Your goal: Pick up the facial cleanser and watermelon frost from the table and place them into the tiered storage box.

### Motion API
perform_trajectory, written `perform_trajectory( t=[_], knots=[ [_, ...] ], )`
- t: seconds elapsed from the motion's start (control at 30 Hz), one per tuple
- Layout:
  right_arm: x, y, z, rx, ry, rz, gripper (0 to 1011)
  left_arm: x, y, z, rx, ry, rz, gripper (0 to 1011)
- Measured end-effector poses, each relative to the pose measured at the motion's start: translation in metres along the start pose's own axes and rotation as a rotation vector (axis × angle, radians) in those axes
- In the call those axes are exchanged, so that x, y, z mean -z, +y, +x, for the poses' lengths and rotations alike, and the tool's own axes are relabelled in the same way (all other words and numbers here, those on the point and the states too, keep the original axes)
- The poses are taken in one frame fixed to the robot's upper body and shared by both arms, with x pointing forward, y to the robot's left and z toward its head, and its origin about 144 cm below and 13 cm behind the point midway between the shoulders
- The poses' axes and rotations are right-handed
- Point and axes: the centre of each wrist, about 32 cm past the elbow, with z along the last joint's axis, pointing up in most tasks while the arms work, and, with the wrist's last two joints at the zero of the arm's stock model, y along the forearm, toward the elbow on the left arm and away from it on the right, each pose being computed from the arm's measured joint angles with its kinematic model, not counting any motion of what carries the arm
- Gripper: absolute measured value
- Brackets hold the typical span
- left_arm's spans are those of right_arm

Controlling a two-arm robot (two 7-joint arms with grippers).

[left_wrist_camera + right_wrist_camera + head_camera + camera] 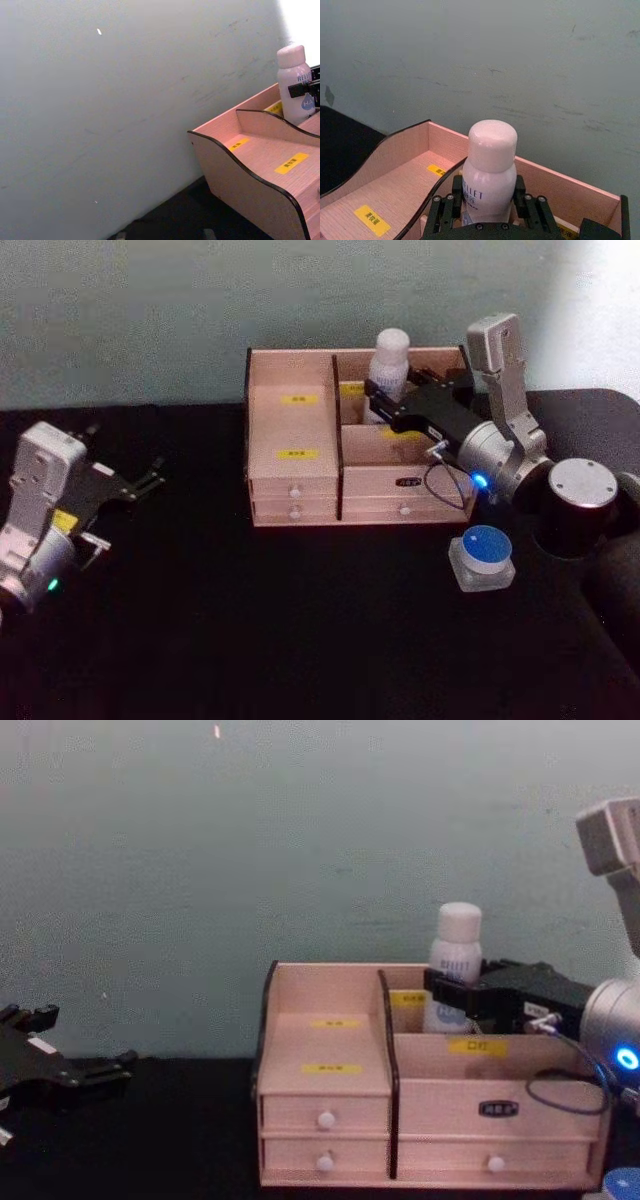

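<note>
The facial cleanser [388, 362], a tall white bottle with blue lettering, stands upright in the back right compartment of the tiered storage box [290, 430]. My right gripper [385, 398] reaches in from the right and is shut on the bottle's body, one black finger on each side. The right wrist view has the bottle [490, 170] between those fingers [451, 200]. The watermelon frost [482, 556], a squat clear jar with a blue lid, sits on the black table in front of the box's right end, under my right arm. My left gripper [152, 472] rests open at the far left, holding nothing.
The box [330, 1040] stands against a pale green wall; its front holds small drawers with white knobs [326, 1120]. Black tabletop stretches in front of and to the left of the box. The right arm's elbow [582, 495] hangs just behind the jar.
</note>
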Motion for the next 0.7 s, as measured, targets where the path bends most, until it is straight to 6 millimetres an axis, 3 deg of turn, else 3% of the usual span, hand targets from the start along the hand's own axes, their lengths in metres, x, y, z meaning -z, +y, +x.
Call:
perform_trajectory(
  t=[0.53, 0.63, 0.7],
  knots=[
    [-0.0003, -0.0005, 0.0001, 0.000, -0.001, 0.002, 596, 0.0000, 0.0000, 0.0000, 0.000, 0.000, 0.000, 1001],
    [-0.0005, -0.0007, 0.0004, 0.001, -0.001, 0.002, 629, 0.0000, 0.0000, 0.0000, 0.000, 0.000, 0.000, 1001],
    [-0.0004, -0.0007, 0.0004, 0.001, -0.001, 0.002, 706, 0.0000, 0.0000, 0.0000, 0.000, 0.000, 0.000, 1001]
  ],
)
